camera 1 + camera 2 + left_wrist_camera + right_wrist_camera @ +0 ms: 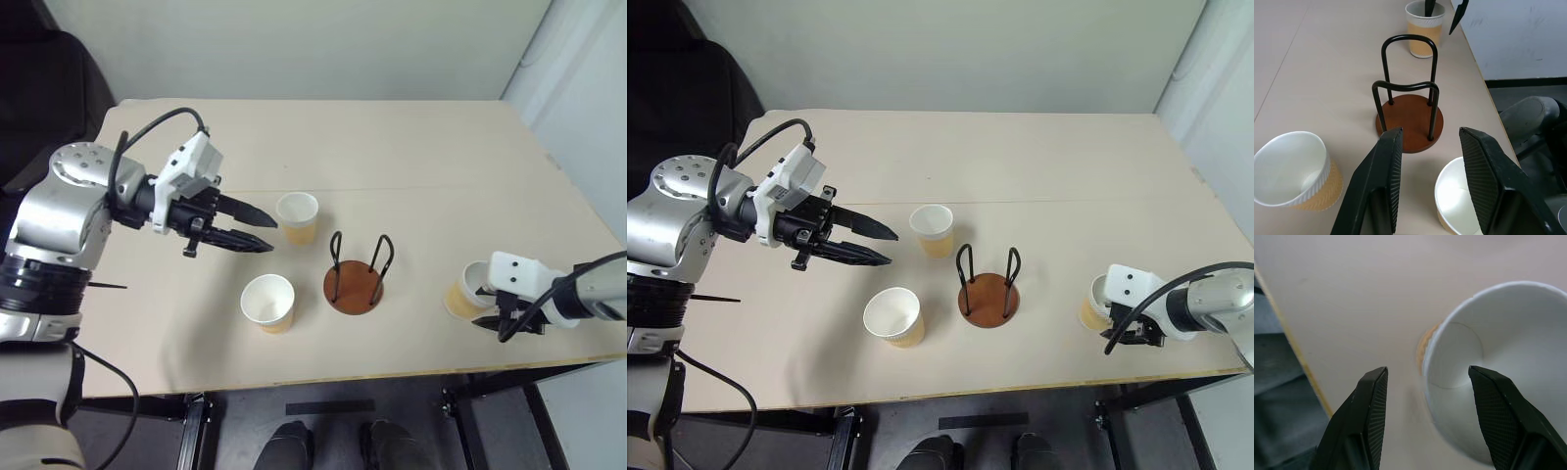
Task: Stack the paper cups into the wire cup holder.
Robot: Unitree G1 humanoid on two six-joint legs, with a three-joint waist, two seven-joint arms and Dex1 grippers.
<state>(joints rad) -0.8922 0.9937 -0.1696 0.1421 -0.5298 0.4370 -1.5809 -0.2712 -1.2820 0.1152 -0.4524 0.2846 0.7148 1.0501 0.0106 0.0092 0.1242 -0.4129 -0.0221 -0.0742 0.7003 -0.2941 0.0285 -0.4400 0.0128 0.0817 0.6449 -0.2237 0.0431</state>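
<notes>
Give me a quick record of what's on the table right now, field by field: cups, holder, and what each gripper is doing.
cups: three paper cups, all upright on the table
cup near left gripper, behind the holder's left side
front cup, left of the holder
right cup, near the table's front edge
cup holder, nothing in it yet
left gripper: open, holding nothing, above the table, pointing toward the cup near it
right gripper: open, one finger inside the right cup, the other outside its wall
</notes>
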